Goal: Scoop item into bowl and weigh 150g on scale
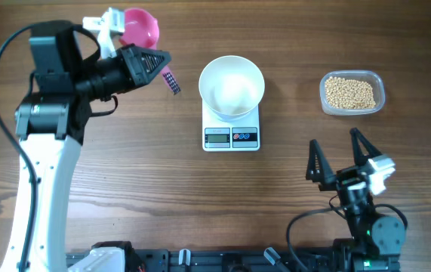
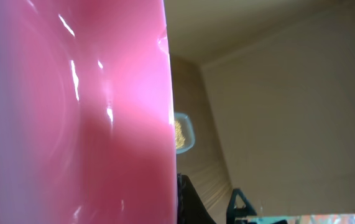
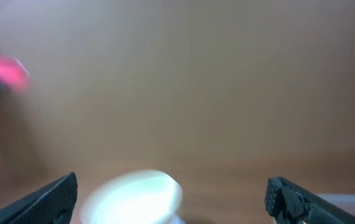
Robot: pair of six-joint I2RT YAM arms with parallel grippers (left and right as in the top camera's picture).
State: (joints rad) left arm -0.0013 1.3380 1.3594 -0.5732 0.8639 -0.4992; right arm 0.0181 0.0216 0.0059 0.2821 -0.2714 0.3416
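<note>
None of the beans (image 1: 351, 92) are in the bowl (image 1: 232, 87) on the scale (image 1: 232, 137) yet; left of the scale the left pincer (image 1: 164, 62) is clenched on a pink scoop (image 1: 141, 29), and the right pincer (image 1: 334, 140) is released.

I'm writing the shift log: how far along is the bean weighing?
Done: the white bowl sits on the scale, but looks empty. In hand: the left gripper is shut on a pink scoop, far from the beans, which all lie in their clear tub. The right gripper is open and moving. Left: scooping beans into the bowl and weighing them out.
</note>
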